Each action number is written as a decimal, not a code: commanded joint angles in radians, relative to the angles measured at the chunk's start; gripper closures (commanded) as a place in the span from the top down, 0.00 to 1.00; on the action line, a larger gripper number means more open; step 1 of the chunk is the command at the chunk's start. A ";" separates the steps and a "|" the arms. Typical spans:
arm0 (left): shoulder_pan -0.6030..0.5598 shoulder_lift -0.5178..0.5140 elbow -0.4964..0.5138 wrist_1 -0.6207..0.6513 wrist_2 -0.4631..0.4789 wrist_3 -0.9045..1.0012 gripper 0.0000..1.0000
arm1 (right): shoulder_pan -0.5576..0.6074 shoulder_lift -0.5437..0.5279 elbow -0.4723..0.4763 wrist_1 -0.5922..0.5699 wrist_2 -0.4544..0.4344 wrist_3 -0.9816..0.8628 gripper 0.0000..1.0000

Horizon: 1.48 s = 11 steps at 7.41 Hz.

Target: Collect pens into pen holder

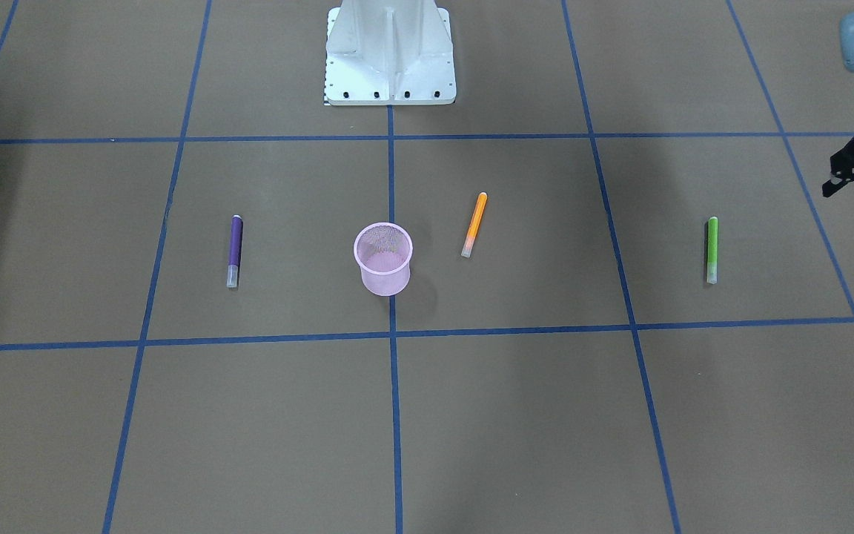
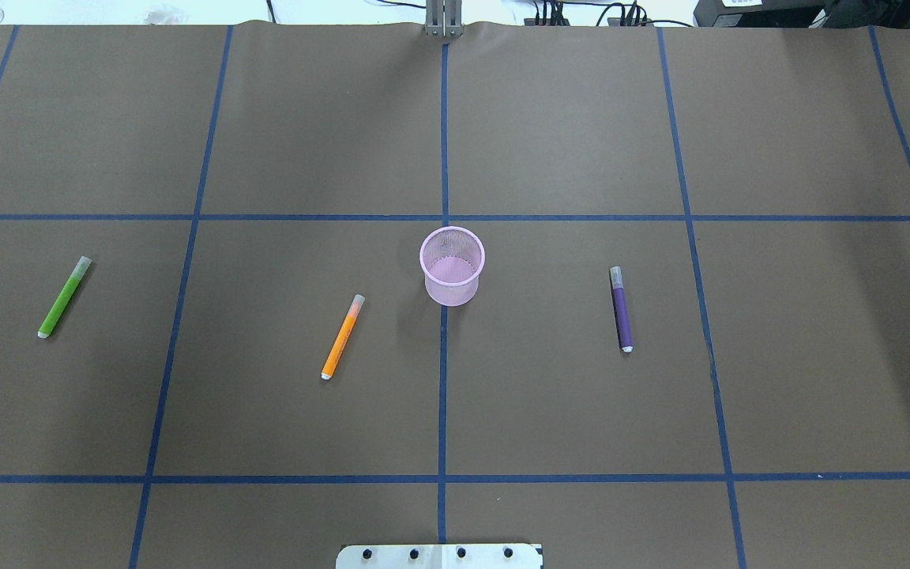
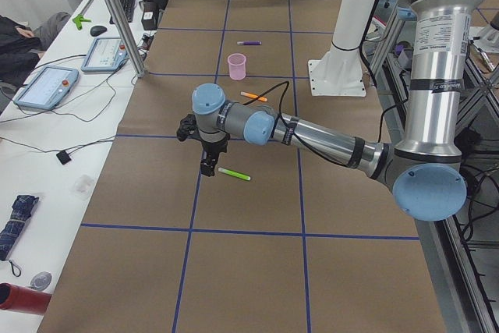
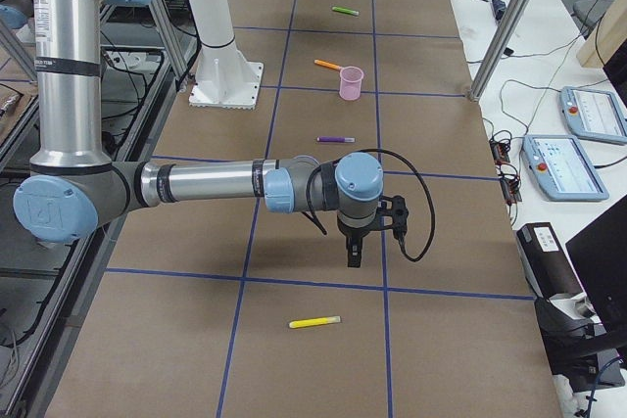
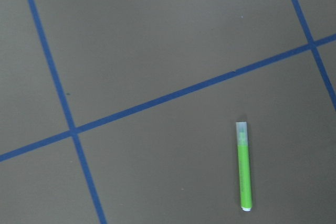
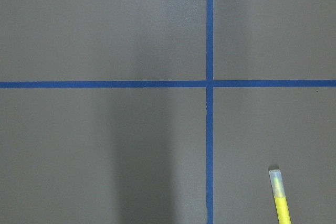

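- The bench (image 2: 581,118) is covered edge to edge in brown paper and split into big squares by blue tape lines (image 2: 443,395). The robot's white base (image 1: 390,55) is bolted on at the middle of one long side.
- A white side table (image 4: 588,56) with touchscreen pendants (image 4: 563,162) and cables is picked up mainly by the side cameras.
- The pink pen holder (image 2: 452,266) is stood upright right on the centre tape line.
- The orange pen (image 2: 343,337) is laid near it on the robot's left. The purple pen (image 2: 622,309) is a bit further off on the right, and the green pen (image 2: 64,296) is well out to the left. All three are flat on the paper.
- The yellow pen (image 4: 314,322) is cut out of the overhead and front views completely. It's only caught by the side cameras and the right wrist camera, way out at the robot's right end.
- The left hand (image 3: 207,165) is held over the paper just beside the green pen. It's clipped by the frame edge in the front view, but its fingers are wide open.
- The right hand (image 4: 353,254) is hung above the paper between the purple and yellow pens. It's seen only from the right side, and it's wide open too.
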 commanded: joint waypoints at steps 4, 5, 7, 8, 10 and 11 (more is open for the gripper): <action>0.261 0.000 0.047 -0.217 0.163 -0.397 1.00 | -0.001 0.014 0.023 0.002 0.008 0.011 1.00; 0.281 -0.006 0.096 -0.283 0.168 -0.408 1.00 | -0.002 0.012 0.020 0.002 0.002 0.011 1.00; 0.318 -0.032 0.212 -0.400 0.196 -0.457 1.00 | -0.002 0.006 0.010 0.001 0.008 0.015 1.00; 0.328 -0.044 0.243 -0.429 0.198 -0.480 1.00 | -0.002 0.006 0.010 0.001 0.009 0.015 1.00; 0.336 -0.060 0.253 -0.426 0.198 -0.480 0.97 | -0.005 0.014 0.010 -0.002 0.008 0.015 1.00; 0.347 -0.067 0.261 -0.426 0.198 -0.479 0.92 | -0.007 0.017 0.010 -0.002 0.006 0.015 1.00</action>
